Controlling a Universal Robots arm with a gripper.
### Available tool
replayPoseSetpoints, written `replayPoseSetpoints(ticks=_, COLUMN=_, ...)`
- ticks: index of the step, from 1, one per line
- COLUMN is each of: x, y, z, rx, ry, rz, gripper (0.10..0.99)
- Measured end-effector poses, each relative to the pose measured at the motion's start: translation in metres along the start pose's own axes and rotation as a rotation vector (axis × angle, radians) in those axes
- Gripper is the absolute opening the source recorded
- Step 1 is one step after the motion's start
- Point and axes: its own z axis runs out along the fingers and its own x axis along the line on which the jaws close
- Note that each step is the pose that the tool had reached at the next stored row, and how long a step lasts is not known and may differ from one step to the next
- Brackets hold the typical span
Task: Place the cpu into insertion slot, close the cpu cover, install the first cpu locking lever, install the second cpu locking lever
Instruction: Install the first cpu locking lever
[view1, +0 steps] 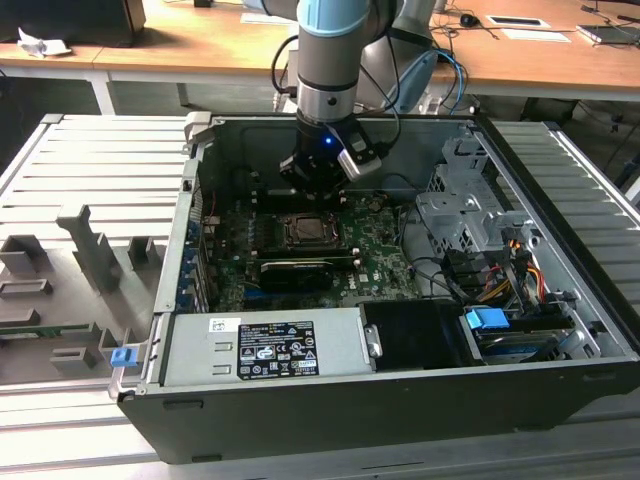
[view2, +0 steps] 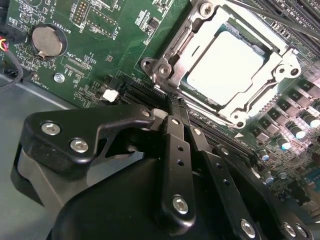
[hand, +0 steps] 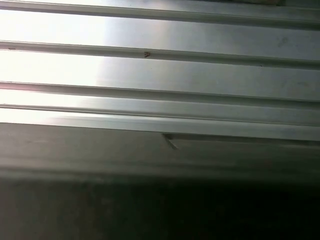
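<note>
So the cpu (view2: 226, 65) is sitting flat in the slot (view1: 309, 231) on the green board (view2: 100, 35), with the cover (view2: 252, 100) folded down around it, its cut-out showing the pale square. In the exterior view the socket sits mid-board inside the open case (view1: 560, 400), and a long black card (view1: 300, 268) lies just beside it on the near side. The gripper (view2: 172, 102) hangs just off the socket's corner with its fingers pinched together, nothing between them. A coin battery (view2: 47, 40) sits well apart from the socket.
</note>
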Motion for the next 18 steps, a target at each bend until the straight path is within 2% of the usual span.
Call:
replayPoseSetpoints(ticks=5, x=-0.0003, y=-0.0002, z=0.0033, rx=0.005, ry=0.0008, rz=0.000, gripper=0.106)
replayPoseSetpoints(ticks=6, x=-0.0004, y=0.0000, z=0.0034, rx=0.003, ry=0.0004, rz=0.000, gripper=0.106)
replayPoseSetpoints(ticks=8, x=-0.0006, y=0.0002, z=0.0006, rx=0.002, ry=-0.0004, rz=0.000, gripper=0.106)
replayPoseSetpoints(ticks=12, x=-0.0007, y=0.0004, z=-0.0118, rx=0.003, ry=0.0007, rz=0.000, gripper=0.106)
replayPoseSetpoints(ticks=18, x=-0.0006, y=-0.0014, z=-0.0127, rx=0.003, ry=0.0008, rz=0.000, gripper=0.106)
